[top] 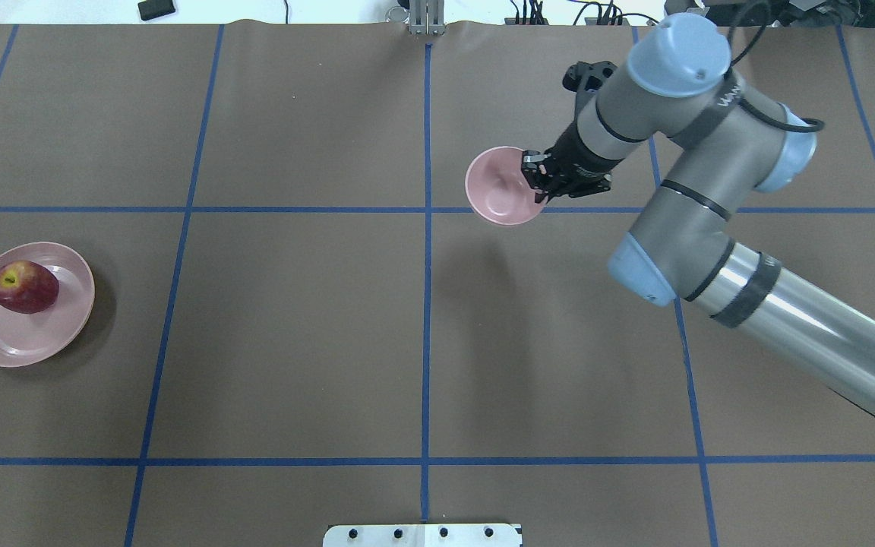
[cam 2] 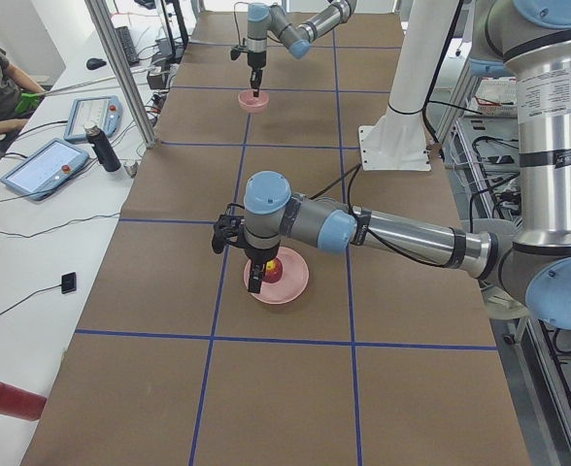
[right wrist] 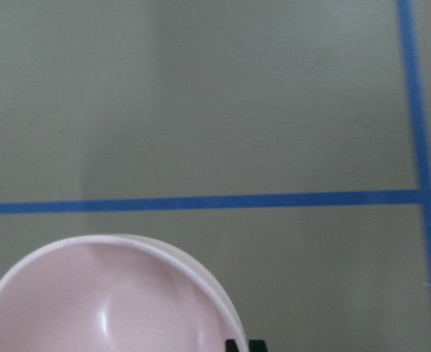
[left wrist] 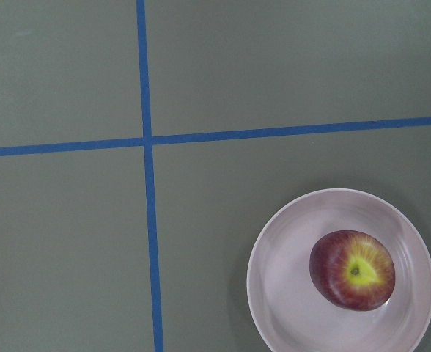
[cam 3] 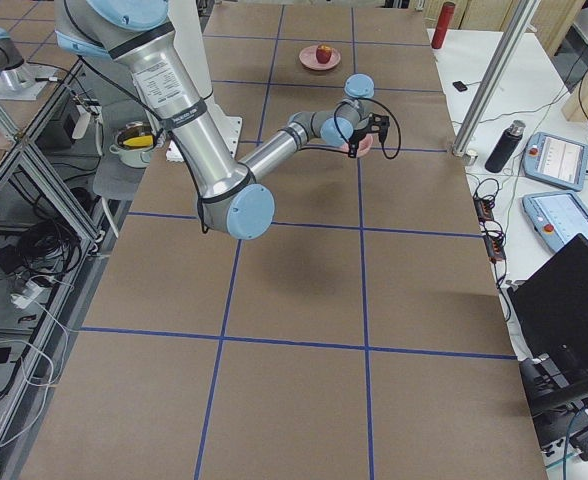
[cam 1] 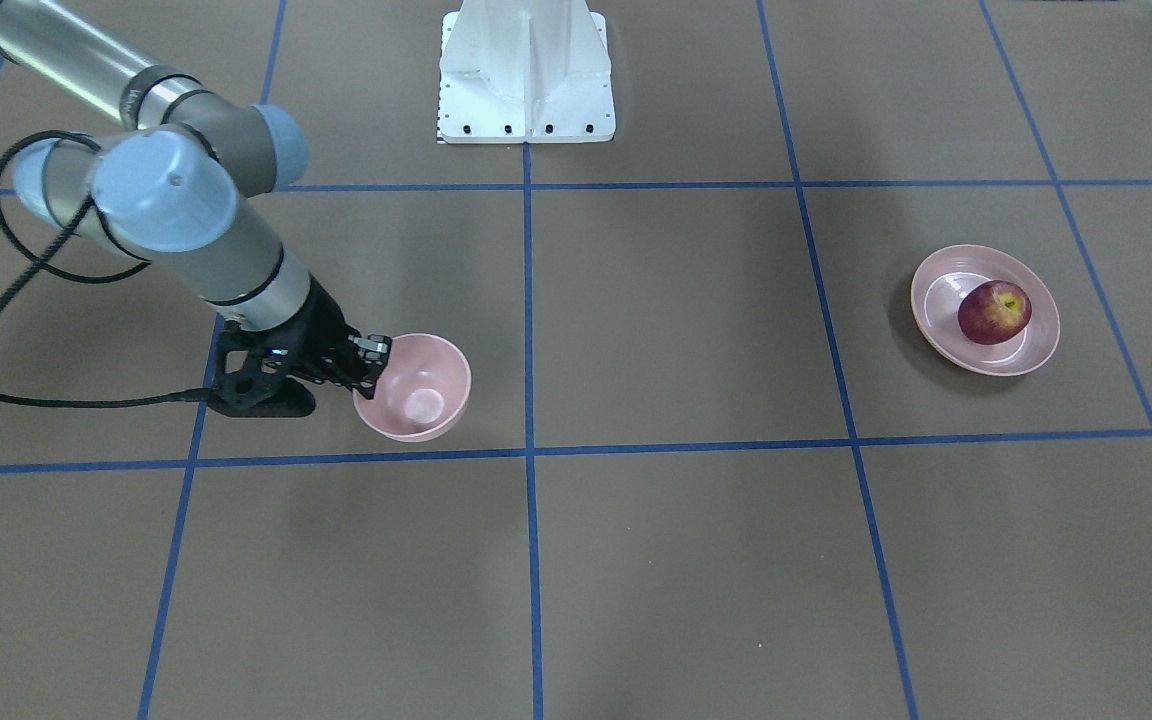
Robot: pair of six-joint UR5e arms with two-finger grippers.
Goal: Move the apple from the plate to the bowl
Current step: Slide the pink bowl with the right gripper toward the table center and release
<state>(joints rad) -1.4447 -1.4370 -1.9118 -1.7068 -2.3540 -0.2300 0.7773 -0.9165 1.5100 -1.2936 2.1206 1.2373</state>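
The dark-red apple (cam 1: pixel 994 312) with a yellow patch lies on the wide pale-pink plate (cam 1: pixel 940 300) at the table's left end; both also show in the overhead view (top: pixel 23 286) and the left wrist view (left wrist: pixel 352 270). The small deep pink bowl (cam 1: pixel 421 395) is right of the table's middle. My right gripper (cam 1: pixel 374 358) is shut on the bowl's rim (top: pixel 498 186), one finger inside and one outside. My left gripper (cam 2: pixel 256 280) hovers above and beside the plate; only a sliver shows at the front view's edge, but the left view shows it wide open.
The white arm mount (cam 1: pixel 526 75) stands at the robot's side of the table. Blue tape lines (top: pixel 426 304) grid the brown surface. A side bench with tablets (cam 2: pixel 45 167) and a bottle (cam 2: pixel 104 148) runs along the far edge.
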